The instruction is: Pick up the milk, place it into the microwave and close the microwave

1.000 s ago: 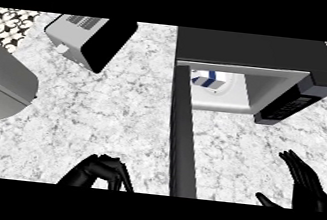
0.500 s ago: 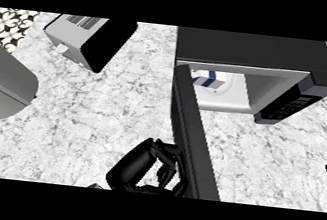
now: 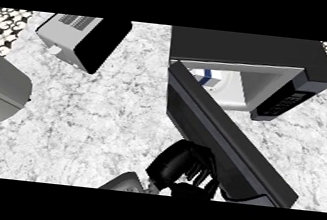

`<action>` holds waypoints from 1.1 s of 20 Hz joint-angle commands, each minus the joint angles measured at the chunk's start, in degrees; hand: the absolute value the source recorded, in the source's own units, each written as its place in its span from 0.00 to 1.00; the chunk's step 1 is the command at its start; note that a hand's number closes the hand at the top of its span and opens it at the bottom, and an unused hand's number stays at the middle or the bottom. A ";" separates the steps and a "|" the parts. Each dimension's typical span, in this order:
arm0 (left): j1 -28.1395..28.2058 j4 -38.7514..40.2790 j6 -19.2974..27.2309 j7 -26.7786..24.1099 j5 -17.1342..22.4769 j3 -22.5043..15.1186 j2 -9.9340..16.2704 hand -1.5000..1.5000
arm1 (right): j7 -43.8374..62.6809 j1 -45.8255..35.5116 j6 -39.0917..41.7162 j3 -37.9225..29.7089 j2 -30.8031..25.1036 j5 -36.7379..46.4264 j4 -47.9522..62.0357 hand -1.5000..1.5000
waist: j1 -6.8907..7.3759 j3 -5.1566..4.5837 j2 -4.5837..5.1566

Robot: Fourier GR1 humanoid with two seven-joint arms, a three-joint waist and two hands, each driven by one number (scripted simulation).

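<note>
Door closing: milk loaded, door half open.

I see the milk inside the microwave. My left hand, fingers curled and grasping nothing, presses the door. What is left: swing it fully shut. Right hand out of view.

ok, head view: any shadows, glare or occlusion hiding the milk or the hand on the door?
Head view: even flat light, no glare. The milk carton sits in the bright microwave cavity, partly hidden behind the microwave door. The black left hand against the dark door has little contrast, so its finger outlines merge; the marble counter shows only faint shadows.
</note>
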 commanded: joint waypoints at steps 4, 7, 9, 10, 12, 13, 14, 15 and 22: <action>-11.32 8.31 4.78 4.54 12.26 -9.68 -0.33 1.00 | 6.21 -1.18 3.57 -0.48 -3.83 -5.12 -6.09 0.00 | -2.84 -0.06 0.49; -13.38 8.34 7.66 3.53 16.42 -10.20 -0.33 0.00 | 5.92 -0.74 5.36 1.21 -3.49 -5.56 -7.53 0.00 | -5.25 -0.10 0.79; -14.16 8.17 7.82 0.14 18.89 -8.72 -0.33 0.00 | 6.79 -2.26 6.60 1.33 -5.02 -6.59 -8.76 0.00 | -6.62 -0.24 1.27; -15.22 8.69 8.52 -1.09 19.52 -8.34 -0.33 0.00 | 7.69 -2.21 7.65 1.66 -5.65 -7.67 -9.62 0.00 | -6.66 -0.24 1.24; -15.38 8.65 9.39 -3.25 22.29 -8.33 -0.33 1.00 | 7.45 -3.70 7.52 2.93 -5.25 -6.73 -9.85 0.00 | -7.27 -0.25 1.71; -17.15 7.55 9.86 -3.38 22.89 -7.51 -0.34 1.00 | 8.08 -3.83 8.23 2.33 -6.43 -7.73 -10.64 0.00 | -8.70 -0.34 1.73; -17.40 7.37 9.57 -5.22 24.83 -6.39 -0.34 1.00 | 8.08 -4.48 8.56 2.60 -6.39 -8.20 -10.60 0.00 | -8.70 -0.33 2.03; -17.79 7.52 9.81 -7.09 25.34 -6.18 -0.34 1.00 | 8.75 -4.46 8.36 2.95 -6.50 -8.19 -11.46 0.00 | -9.39 -0.41 2.19; -25.26 12.07 11.24 -7.70 30.41 -3.54 -0.34 1.00 | 9.72 -6.23 10.07 2.26 -8.82 -10.70 -13.73 0.00 | -13.93 -0.22 2.80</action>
